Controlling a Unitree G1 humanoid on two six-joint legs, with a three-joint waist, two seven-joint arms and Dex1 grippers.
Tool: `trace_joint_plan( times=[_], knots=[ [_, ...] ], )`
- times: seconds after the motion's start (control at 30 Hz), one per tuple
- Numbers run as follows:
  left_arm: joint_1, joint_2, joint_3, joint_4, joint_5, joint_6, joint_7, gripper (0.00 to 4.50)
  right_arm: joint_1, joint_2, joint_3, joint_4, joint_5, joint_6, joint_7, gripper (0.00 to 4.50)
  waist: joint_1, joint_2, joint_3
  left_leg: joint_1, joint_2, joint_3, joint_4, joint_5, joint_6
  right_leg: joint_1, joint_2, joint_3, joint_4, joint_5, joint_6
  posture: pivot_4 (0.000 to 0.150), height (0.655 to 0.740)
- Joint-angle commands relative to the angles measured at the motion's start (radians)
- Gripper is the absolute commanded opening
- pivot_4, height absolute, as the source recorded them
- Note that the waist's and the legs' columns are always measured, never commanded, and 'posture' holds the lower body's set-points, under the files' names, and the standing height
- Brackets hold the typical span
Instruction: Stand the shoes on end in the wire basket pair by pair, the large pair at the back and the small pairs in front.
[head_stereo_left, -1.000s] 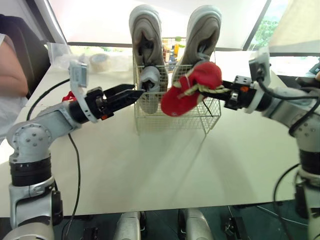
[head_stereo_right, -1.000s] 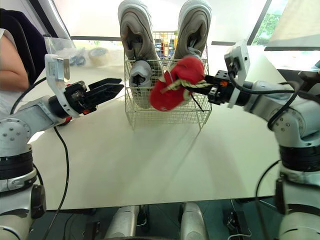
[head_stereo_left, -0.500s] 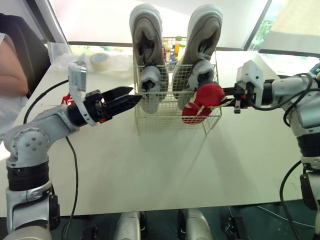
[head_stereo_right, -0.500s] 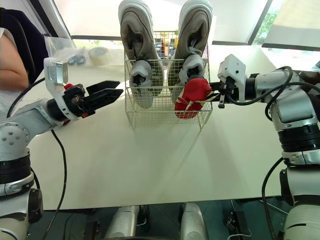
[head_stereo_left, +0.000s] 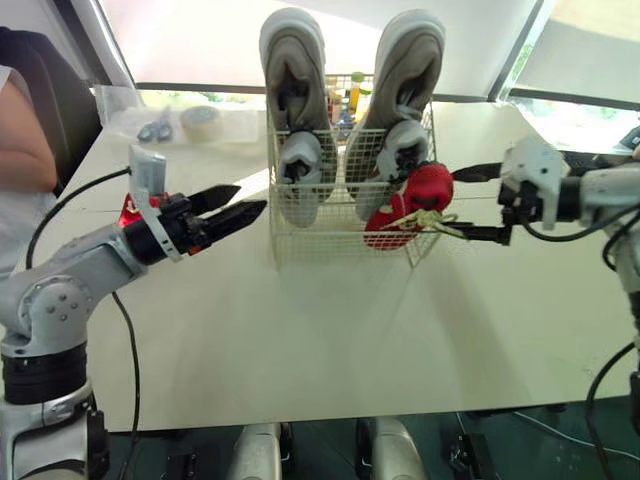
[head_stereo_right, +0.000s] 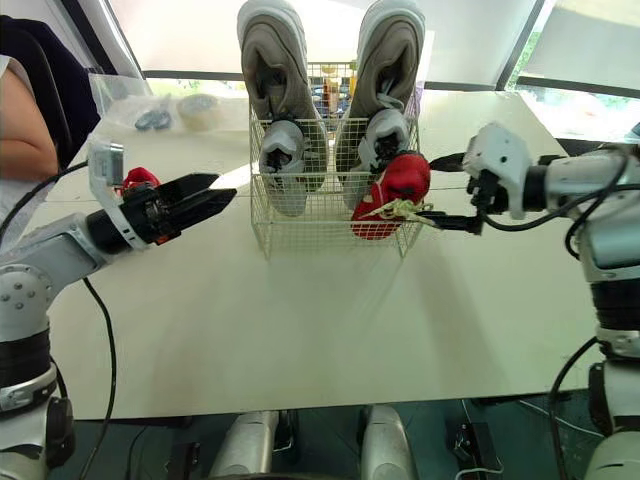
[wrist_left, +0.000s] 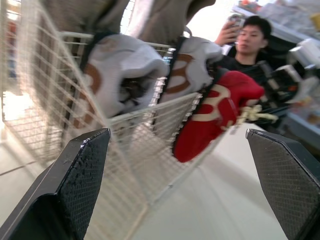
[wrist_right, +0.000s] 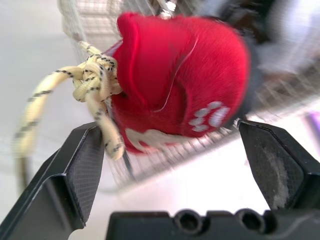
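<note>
Red shoe (head_stereo_left: 412, 200) leans on the basket (head_stereo_left: 320, 238), just ahead of the spread right gripper (head_stereo_left: 455, 202). The left gripper (head_stereo_left: 250, 197) gapes nearby.

Red small shoe (wrist_left: 210, 120): white mark resembling "B" or "3" on its side, plus a white paw-print emblem (wrist_right: 210, 115). White small shoes (wrist_left: 125, 70): the same mark in brown.

A pale cream table (head_stereo_left: 300, 330) spreads across the middle of the head view. Beyond it, from eleven to one o'clock, bright windows (head_stereo_left: 200, 40) wash out white, with a dark slanted frame (head_stereo_left: 521, 55) at two o'clock. At nine o'clock a person's arm (head_stereo_left: 22, 150) shows in front of a dark shape (head_stereo_left: 55, 95). A tape roll (head_stereo_left: 203, 120) and a clear plastic bag (head_stereo_left: 125, 108) lie at ten o'clock. Dark floor (head_stereo_left: 520, 440) shows at five o'clock.
</note>
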Motion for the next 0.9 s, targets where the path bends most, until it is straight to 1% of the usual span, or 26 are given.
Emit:
trace_joint_plan(
  times=[0.03,0.13,0.2,0.3,0.37,0.43,0.53,0.6,0.73,0.9],
  knots=[
    [-0.006,0.061,0.054,0.015,0.106,-0.063,0.050,4.50,0.033,-0.068,-0.100,-0.056,0.006,-0.002,-0.002,4.47,0.000,0.000,0.000,0.000,0.000,0.000,0.000,0.000,0.000,0.000,0.000,0.000,0.000,0.000,0.000,0.150,0.7400],
    [-0.046,0.098,0.066,0.133,0.216,-0.104,0.125,4.50,0.048,-0.097,-0.142,-0.067,0.015,0.005,-0.007,4.47,0.000,0.000,0.000,0.000,0.000,0.000,0.000,0.000,0.000,0.000,0.000,0.000,0.000,0.000,0.000,0.150,0.7400],
    [-0.088,0.130,0.066,0.239,0.282,-0.130,0.148,4.50,0.034,-0.104,-0.166,-0.071,0.030,0.013,-0.011,4.47,0.000,0.000,0.000,0.000,0.000,0.000,0.000,0.000,0.000,-0.001,0.000,0.000,0.000,0.000,-0.001,0.150,0.7400],
    [-0.207,0.188,0.028,0.497,0.422,-0.204,0.182,4.50,-0.029,-0.089,-0.195,-0.112,0.102,0.068,-0.009,4.47,-0.001,0.000,0.000,0.000,0.000,0.001,0.000,0.000,0.000,-0.002,0.000,0.000,0.000,0.000,-0.001,0.150,0.7400],
    [-0.298,0.211,-0.004,0.687,0.492,-0.266,0.145,4.50,-0.066,-0.066,-0.203,-0.159,0.168,0.118,-0.011,4.47,0.000,0.000,0.000,-0.003,0.001,0.000,-0.001,0.000,0.000,-0.006,0.000,0.000,0.000,0.001,-0.001,0.150,0.7400],
    [-0.372,0.218,-0.027,0.834,0.538,-0.317,0.107,4.50,-0.088,-0.049,-0.207,-0.193,0.212,0.156,-0.019,4.47,-0.001,0.000,0.000,-0.003,0.001,0.001,-0.002,0.000,0.000,-0.006,0.000,0.000,0.000,0.001,-0.001,0.150,0.7400],
    [-0.500,0.222,-0.079,1.129,0.638,-0.435,0.038,4.50,-0.127,-0.004,-0.206,-0.274,0.298,0.225,-0.049,4.47,0.002,-0.001,-0.001,-0.003,0.000,0.002,-0.003,0.000,-0.001,-0.006,0.000,0.000,0.000,0.001,-0.001,0.150,0.7400],
    [-0.551,0.223,-0.099,1.258,0.692,-0.505,0.031,4.50,-0.132,0.011,-0.208,-0.305,0.324,0.251,-0.064,4.47,0.002,-0.001,0.000,-0.003,0.000,0.003,-0.003,0.000,-0.001,-0.006,-0.001,0.000,0.000,0.001,-0.001,0.150,0.7400],
    [-0.595,0.208,-0.116,1.433,0.764,-0.617,0.047,4.50,-0.106,0.024,-0.223,-0.368,0.368,0.297,-0.106,4.47,0.000,-0.002,0.000,-0.004,0.000,0.003,-0.003,0.000,0.000,-0.007,-0.001,0.000,0.000,0.001,-0.001,0.150,0.7400],
    [-0.607,0.165,-0.108,1.527,0.809,-0.687,0.067,4.50,-0.077,0.022,-0.243,-0.419,0.411,0.334,-0.142,4.47,0.005,-0.003,0.000,-0.004,0.000,0.003,-0.003,0.000,0.000,-0.007,-0.001,0.000,0.000,0.001,-0.001,0.150,0.7400]
  ],
)
